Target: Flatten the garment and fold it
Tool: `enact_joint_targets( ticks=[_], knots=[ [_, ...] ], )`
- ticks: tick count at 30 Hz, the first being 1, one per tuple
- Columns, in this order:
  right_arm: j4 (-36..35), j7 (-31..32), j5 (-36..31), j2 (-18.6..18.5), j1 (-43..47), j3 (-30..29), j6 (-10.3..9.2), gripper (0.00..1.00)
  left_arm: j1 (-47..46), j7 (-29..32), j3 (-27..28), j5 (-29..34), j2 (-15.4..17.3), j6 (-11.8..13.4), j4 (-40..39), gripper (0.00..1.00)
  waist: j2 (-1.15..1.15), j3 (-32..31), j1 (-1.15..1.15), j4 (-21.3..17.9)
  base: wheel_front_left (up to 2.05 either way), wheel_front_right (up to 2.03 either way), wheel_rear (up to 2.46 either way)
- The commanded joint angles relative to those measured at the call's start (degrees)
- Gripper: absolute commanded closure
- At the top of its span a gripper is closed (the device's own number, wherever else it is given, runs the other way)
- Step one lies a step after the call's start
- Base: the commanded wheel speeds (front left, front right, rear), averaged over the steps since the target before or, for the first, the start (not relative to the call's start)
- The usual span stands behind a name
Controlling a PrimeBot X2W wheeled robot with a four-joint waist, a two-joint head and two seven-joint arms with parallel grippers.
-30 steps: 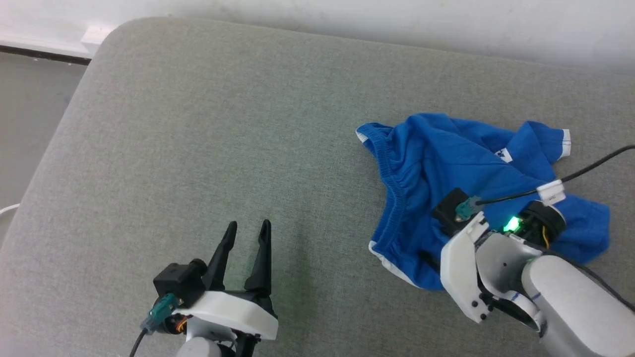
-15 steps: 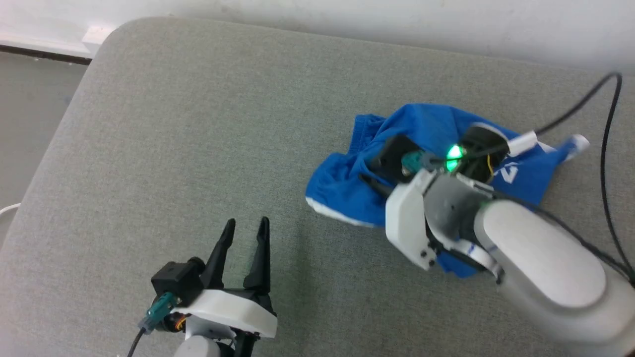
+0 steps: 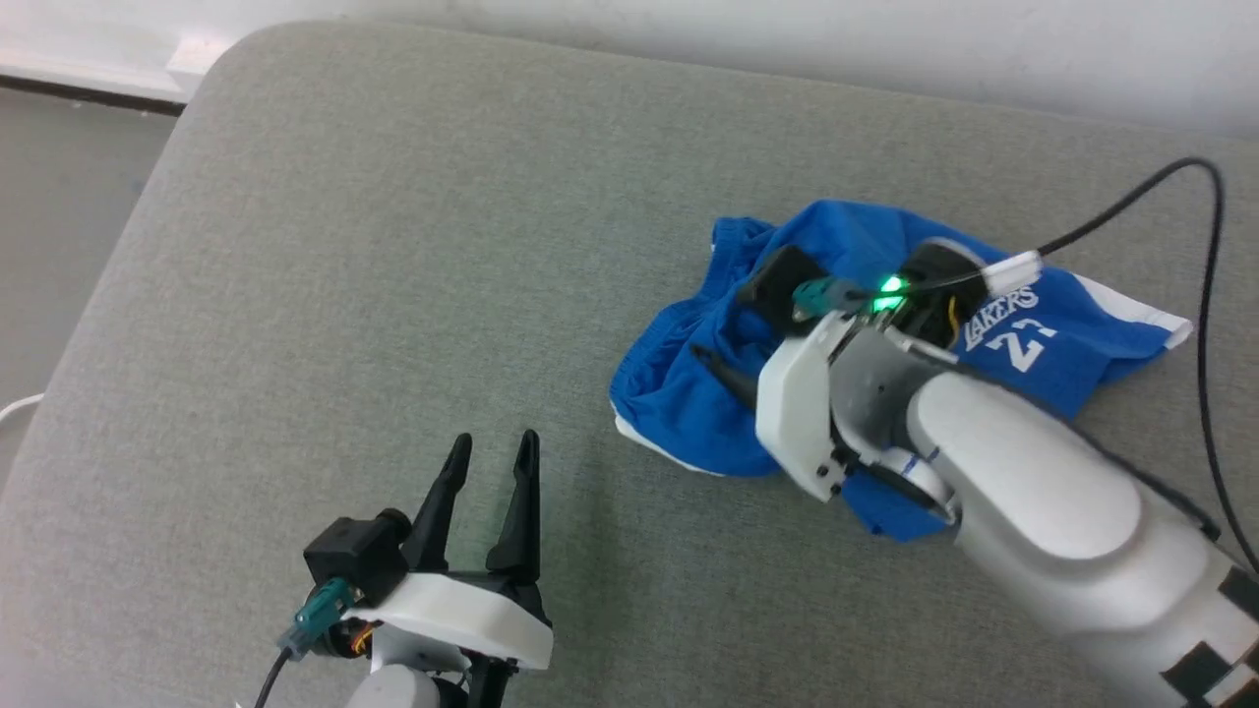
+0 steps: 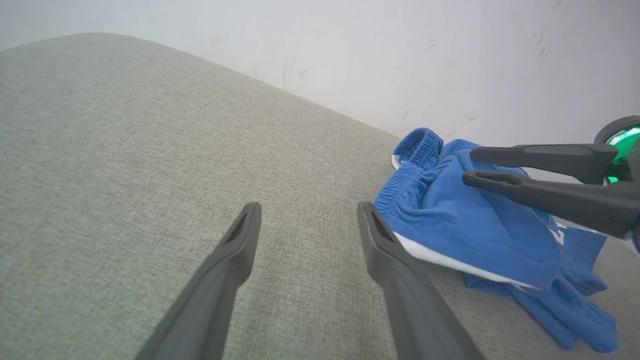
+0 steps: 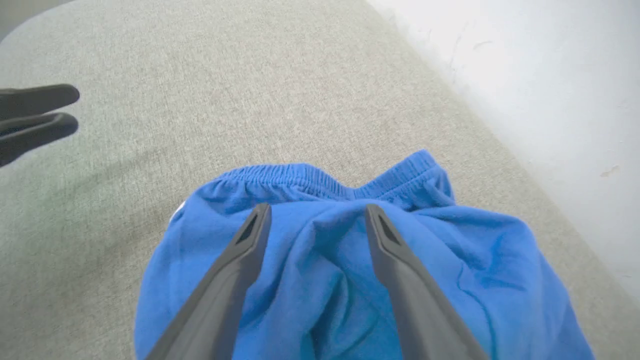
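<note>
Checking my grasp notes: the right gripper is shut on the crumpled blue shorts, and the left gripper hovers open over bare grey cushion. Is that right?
Not quite. The right gripper is open: in the right wrist view its fingers stand apart over the blue shorts, with no fabric pinched between them. The rest holds: the left gripper hovers open over bare grey cushion.

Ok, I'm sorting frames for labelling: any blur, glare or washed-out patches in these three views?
Head view: even light, sharp, a green lamp flaring on the right arm. Left wrist view: wall pale and hazy, shorts crisp. Right wrist view: wall blown out white at the right, left gripper soft at the left edge.
</note>
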Motion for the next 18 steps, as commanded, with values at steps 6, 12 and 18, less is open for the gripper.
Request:
enact_joint_targets(
  ticks=[6, 12, 18],
  knots=[
    [-5.09, -0.37, 0.02, -3.94, 1.59, -6.49, -0.05, 0.00, 0.70, -0.27, -0.17, 0.58, -0.09, 0.09, 0.59, 0.00, 0.00, -3.14, -0.01, -2.09, 0.00, 0.00, 0.00],
    [-15.38, 5.94, -0.85, -9.05, 14.28, -19.26, -0.05, 0.00, 2.07, -0.27, -0.20, 1.05, -0.07, 0.10, 0.44, 0.00, 0.00, -4.65, -0.01, -2.02, 0.00, 0.00, 0.00],
    [-28.66, 11.09, -5.93, -6.26, 33.16, -36.52, -0.05, 0.00, 3.59, -0.27, 0.24, 1.18, -0.02, 0.21, 0.17, 0.00, 0.00, -4.91, -0.01, -1.83, 0.00, 0.00, 0.00]
  ],
)
